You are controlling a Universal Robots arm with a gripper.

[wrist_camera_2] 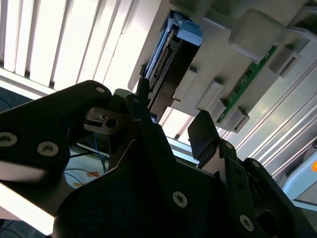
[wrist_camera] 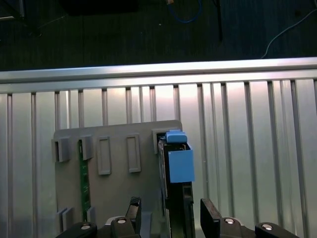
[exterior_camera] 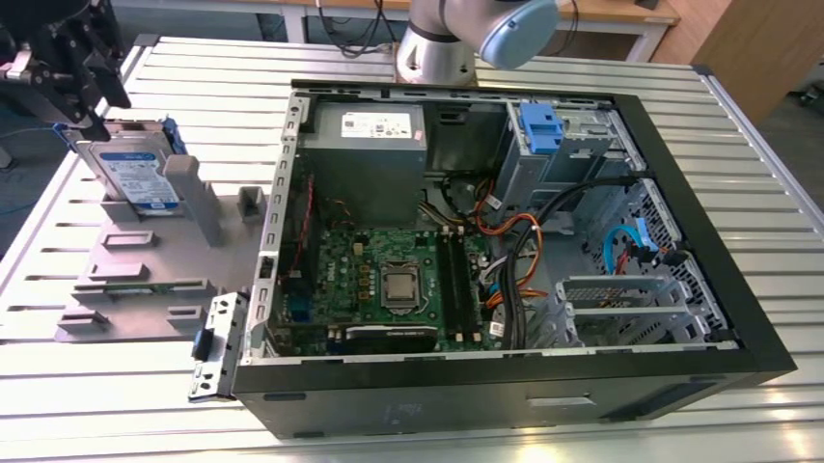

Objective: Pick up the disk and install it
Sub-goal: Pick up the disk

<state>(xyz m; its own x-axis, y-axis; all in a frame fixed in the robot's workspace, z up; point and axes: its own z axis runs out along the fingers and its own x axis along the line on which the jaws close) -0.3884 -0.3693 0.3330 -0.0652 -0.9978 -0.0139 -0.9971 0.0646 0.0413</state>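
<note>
Pick-up step is judged in hand; nothing is gripped yet. The disk (exterior_camera: 135, 178) is stood upright in a grey fixture (exterior_camera: 154, 280) on the table (exterior_camera: 77, 405), upper left of the exterior view, outside the case (exterior_camera: 515, 251). The gripper (exterior_camera: 80, 92) is placed at its top edge, fingers (wrist_camera: 132, 210) part open either side. A grasp calls for centring on the flat faces.

A: What carries the parts?
B: A slatted metal table (exterior_camera: 116, 386).
A: What lies directly on it?
B: A grey holder (exterior_camera: 142, 289) toward the exterior view's left; just beside it, an open computer case (exterior_camera: 451, 400).
</note>
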